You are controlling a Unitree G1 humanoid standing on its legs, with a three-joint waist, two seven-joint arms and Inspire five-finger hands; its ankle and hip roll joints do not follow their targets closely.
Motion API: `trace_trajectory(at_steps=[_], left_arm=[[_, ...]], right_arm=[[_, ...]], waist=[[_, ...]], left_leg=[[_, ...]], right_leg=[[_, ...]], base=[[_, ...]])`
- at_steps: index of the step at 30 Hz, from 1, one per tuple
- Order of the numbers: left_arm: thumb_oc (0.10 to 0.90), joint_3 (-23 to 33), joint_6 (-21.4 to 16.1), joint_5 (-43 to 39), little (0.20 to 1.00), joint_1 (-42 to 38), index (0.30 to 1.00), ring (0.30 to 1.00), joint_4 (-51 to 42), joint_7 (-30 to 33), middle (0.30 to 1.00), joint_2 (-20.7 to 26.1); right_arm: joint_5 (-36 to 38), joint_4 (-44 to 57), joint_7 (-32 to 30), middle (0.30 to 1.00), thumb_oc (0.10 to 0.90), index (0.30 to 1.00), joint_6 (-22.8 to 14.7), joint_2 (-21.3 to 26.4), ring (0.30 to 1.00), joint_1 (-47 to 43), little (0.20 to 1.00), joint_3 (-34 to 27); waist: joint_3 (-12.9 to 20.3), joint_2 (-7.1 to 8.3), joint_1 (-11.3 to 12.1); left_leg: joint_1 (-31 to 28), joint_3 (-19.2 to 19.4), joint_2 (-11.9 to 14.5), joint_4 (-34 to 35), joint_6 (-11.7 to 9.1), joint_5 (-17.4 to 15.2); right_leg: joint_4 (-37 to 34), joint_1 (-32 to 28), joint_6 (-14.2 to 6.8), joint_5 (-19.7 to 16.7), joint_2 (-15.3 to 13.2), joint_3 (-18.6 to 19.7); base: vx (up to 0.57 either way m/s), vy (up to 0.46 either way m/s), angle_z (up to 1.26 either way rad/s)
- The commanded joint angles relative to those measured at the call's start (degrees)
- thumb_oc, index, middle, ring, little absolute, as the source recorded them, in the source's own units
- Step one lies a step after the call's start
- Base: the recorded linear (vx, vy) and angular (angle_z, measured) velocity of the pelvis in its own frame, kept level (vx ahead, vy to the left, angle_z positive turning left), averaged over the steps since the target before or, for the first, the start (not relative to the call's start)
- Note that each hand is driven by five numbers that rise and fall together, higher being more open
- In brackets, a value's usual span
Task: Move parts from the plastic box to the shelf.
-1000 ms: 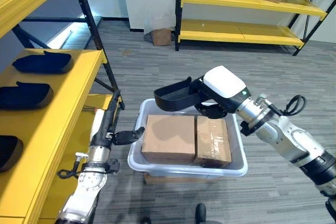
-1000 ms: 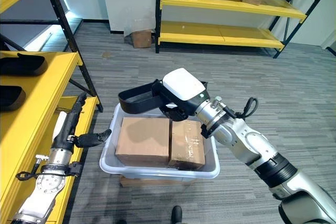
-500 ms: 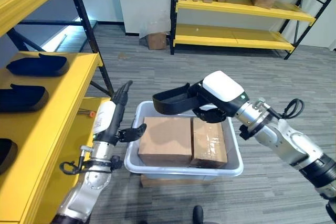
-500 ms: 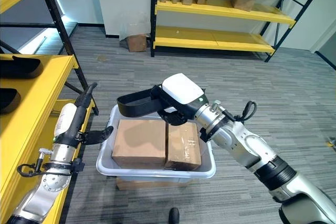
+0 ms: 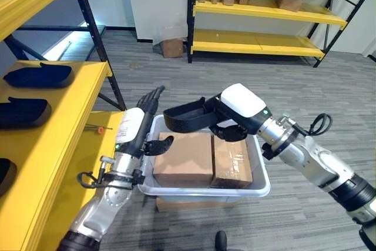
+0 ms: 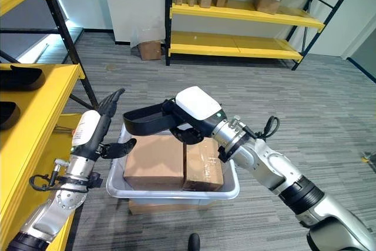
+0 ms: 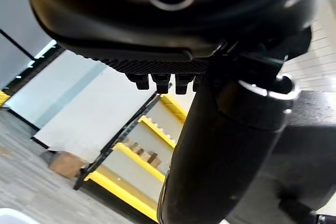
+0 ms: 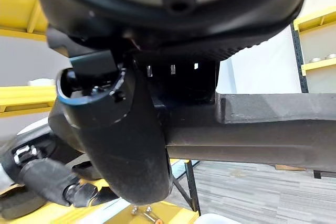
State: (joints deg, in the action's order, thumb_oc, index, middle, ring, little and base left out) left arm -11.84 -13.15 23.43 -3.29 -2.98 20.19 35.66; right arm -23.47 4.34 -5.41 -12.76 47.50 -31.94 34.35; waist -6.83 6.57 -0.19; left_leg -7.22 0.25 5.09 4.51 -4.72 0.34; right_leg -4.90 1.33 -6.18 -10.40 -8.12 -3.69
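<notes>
The dark moulded part (image 5: pixel 187 117) is up out of the plastic box (image 5: pixel 258 186), hanging in the air above the box's rear left corner, with the right robot hand (image 5: pixel 226 126) clamped on its right end; the right wrist view shows the thumb and fingers curled against the part's flat grey edge (image 8: pixel 273 129). Below it the box, a pale translucent tub on the floor, holds two brown cardboard cartons (image 5: pixel 183 158) side by side that take up nearly all of its inside. The left robot hand (image 5: pixel 143 123) is raised just beside the box's left rim, fingers straight and spread apart, thumb pointing toward the part, holding nothing. To the robot's left stands the yellow shelf (image 5: pixel 64 127), where similar dark parts (image 5: pixel 36 76) already lie in a row on the middle level, near its left edge. The step in hand looks like the handover from the right hand to the left, the lift out of the box being done. The next move calls for passing the part to the left robot hand, then bringing it leftward over the shelf edge and setting it down flat in a bare spot beside the others without knocking them.
</notes>
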Motion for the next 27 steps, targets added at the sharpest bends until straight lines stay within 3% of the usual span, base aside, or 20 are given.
trace_trajectory(at_steps=[1,17,18,20,27], left_arm=[[0.9,-1.47,-4.11,0.93,1.0,-6.58,1.0,1.0,-1.88,5.16,1.0,0.6],[0.9,-6.31,-1.71,4.21,1.0,-15.2,1.0,1.0,7.46,8.04,1.0,-0.79],[0.822,-6.59,-1.75,4.21,0.89,-15.5,0.89,0.89,7.97,8.1,0.89,-0.94],[0.4,-6.87,-1.65,3.89,0.3,-15.94,0.3,0.3,8.89,8.08,0.3,-1.21],[0.4,-6.67,-2.0,3.33,0.3,-15.29,0.3,0.3,8.58,8.0,0.3,-1.88]], right_arm=[[4.31,4.7,-4.07,0.3,0.4,0.3,-1.11,-2.2,0.3,-7.48,0.3,-1.16],[5.35,4.88,-4.45,0.3,0.4,0.3,-1.48,-3.88,0.3,-9.31,0.3,0.37],[5.29,4.85,-4.46,0.3,0.4,0.3,-1.48,-3.9,0.3,-9.38,0.3,0.46],[5.32,4.9,-4.51,0.3,0.4,0.3,-1.54,-3.92,0.3,-9.36,0.3,0.49],[5.62,4.92,-4.33,0.3,0.4,0.3,-1.71,-4.72,0.3,-9.57,0.3,0.66]], waist=[[6.77,-0.31,-0.03],[7.13,-0.3,-2.04],[7.13,-0.33,-2.13],[7.15,-0.38,-2.34],[7.21,-0.35,-2.55]], left_leg=[[-2.3,-3.47,1.53,0.45,2.71,-5.08],[-2.78,-2.11,1.9,0.49,2.52,-5.21],[-2.77,-2.04,1.92,0.49,2.51,-5.21],[-2.83,-1.92,1.95,0.49,2.47,-5.19],[-3.09,-1.29,2.16,0.49,2.35,-5.17]], right_leg=[[3.4,4.13,-6.51,0.39,-4.52,1.32],[3.52,4.4,-6.4,0.52,-3.86,2.62],[3.52,4.46,-6.39,0.51,-3.84,2.72],[3.44,4.46,-6.35,0.47,-3.74,2.92],[3.25,4.57,-6.28,0.42,-3.44,3.57]], base=[[0.0,-0.003,-0.04],[0.0,-0.001,-0.04],[0.01,0.004,-0.04],[0.0,0.001,-0.07],[0.0,-0.001,-0.03]])
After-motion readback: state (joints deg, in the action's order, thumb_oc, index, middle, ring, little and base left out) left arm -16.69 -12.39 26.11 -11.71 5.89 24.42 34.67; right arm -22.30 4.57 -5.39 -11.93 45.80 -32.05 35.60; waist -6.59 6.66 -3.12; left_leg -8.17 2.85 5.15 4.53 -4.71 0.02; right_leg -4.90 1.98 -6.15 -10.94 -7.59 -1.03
